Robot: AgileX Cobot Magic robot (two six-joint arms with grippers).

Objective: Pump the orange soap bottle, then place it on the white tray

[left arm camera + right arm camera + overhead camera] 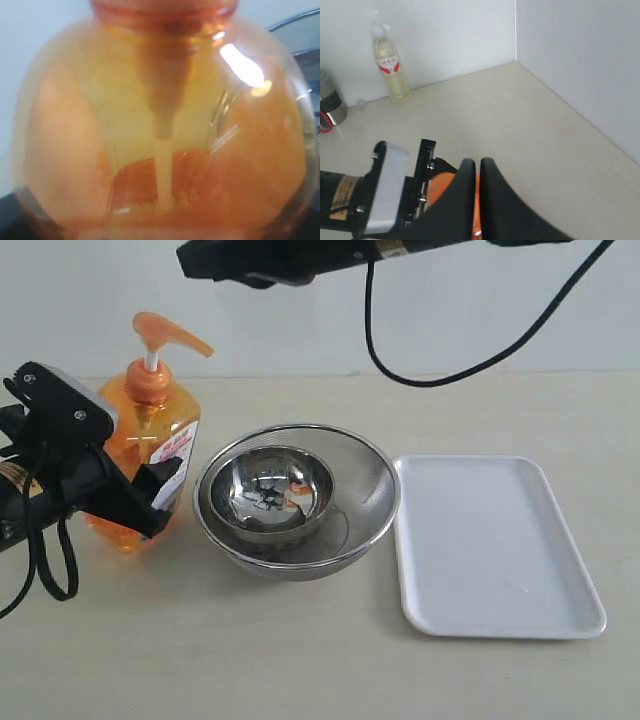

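The orange soap bottle [150, 430] stands upright at the table's left, pump head [165, 332] raised with its spout toward the bowls. My left gripper [150, 502] grips the bottle's lower body; one black finger crosses the label side. The translucent orange bottle [160, 125] fills the left wrist view, hiding the fingers. My right gripper [215, 262] hangs shut above the pump, apart from it. In the right wrist view its fingertips [479, 164] are pressed together over a patch of the orange pump head [440, 186]. The white tray [497, 540] lies flat at the right with nothing on it.
Two nested steel bowls [300, 495] stand between bottle and tray, the outer one of mesh [300, 35]. A black cable [440, 375] hangs from the right arm. A clear bottle of pale liquid [390, 65] and a steel cup [327, 105] stand by the wall.
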